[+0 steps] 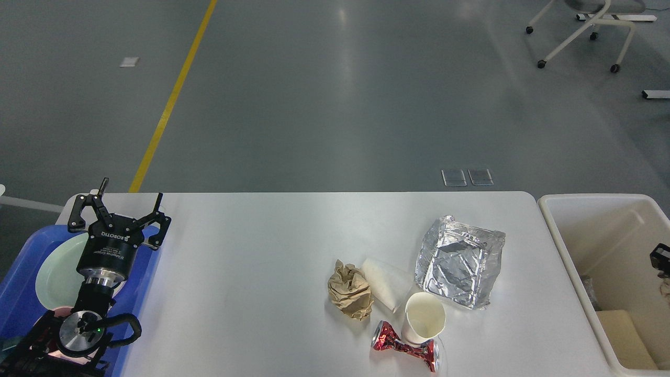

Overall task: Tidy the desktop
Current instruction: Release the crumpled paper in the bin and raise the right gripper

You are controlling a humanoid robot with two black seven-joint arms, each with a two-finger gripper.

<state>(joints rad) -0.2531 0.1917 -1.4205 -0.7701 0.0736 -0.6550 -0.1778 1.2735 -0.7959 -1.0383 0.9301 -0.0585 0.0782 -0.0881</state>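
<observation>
The white desktop (pixel 261 262) carries a cluster of litter right of centre: a crumpled brown paper ball (pixel 349 289), a white paper wrapper (pixel 386 285), a crumpled foil sheet (pixel 460 262), an upright paper cup (pixel 425 318) and a crushed red can (pixel 403 348). My left gripper (pixel 131 189) is open and empty above the desktop's far left corner. Only a sliver of my right gripper (pixel 661 258) shows at the right edge, over the bin, with a scrap of brown paper (pixel 666 285) just beneath it.
A cream plastic bin (pixel 565 246) stands off the desktop's right end and holds some trash. A blue tray (pixel 21 293) with a pale green plate (pixel 55 269) sits at the left under my left arm. Office chair legs (pixel 576 36) stand far back right.
</observation>
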